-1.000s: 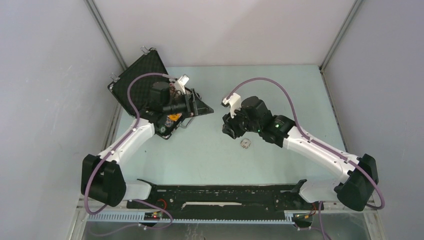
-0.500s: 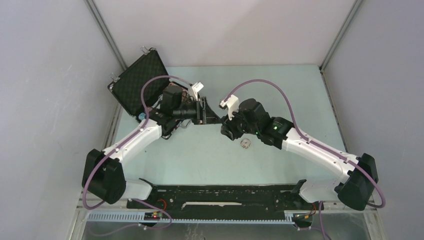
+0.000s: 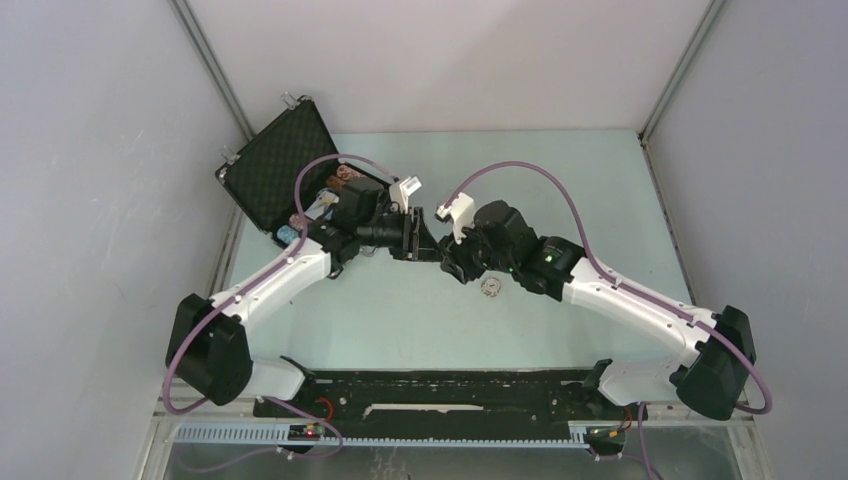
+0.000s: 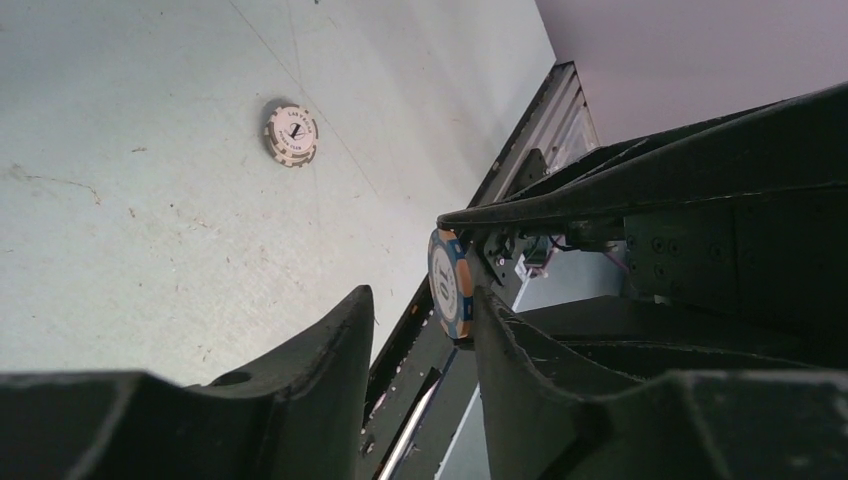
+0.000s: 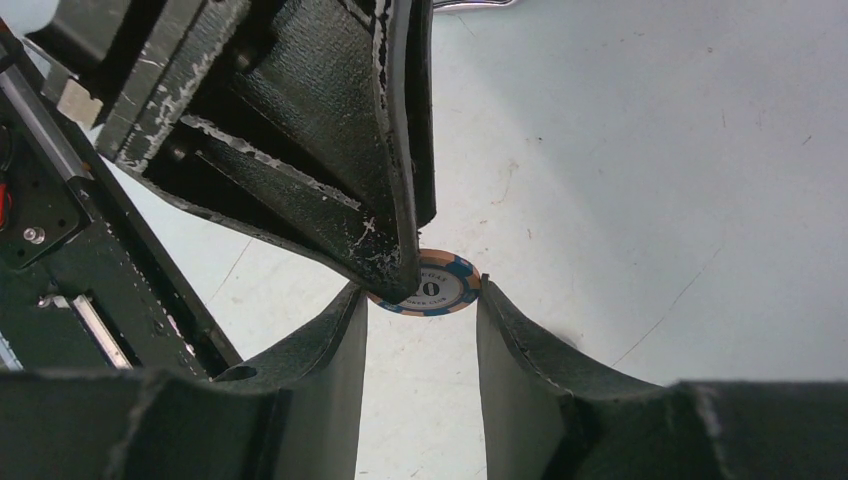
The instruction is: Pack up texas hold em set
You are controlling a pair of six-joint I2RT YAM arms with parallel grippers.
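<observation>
Pinches blue chip [image 5: 445, 290] in right gripper [image 5: 420, 300]; holds left gripper [image 4: 420, 295] spread around it, not gripping. Leaves case [image 3: 270, 165] open upper left, partly filled, white chip [image 3: 491, 288] loose mid-frame.

You see matt black fingers [image 5: 330, 370] on your right gripper [image 5: 420, 293], finely grained like moulded plastic. Between them, the chip [image 5: 445, 290] is smooth, with a slight sheen on its printed face. Just ahead, the left gripper [image 4: 420, 300] has the same grained black finish, scuffed pale along its edges. Beneath the tool, the table [image 5: 650, 150] is matt, pale and finely scratched.
</observation>
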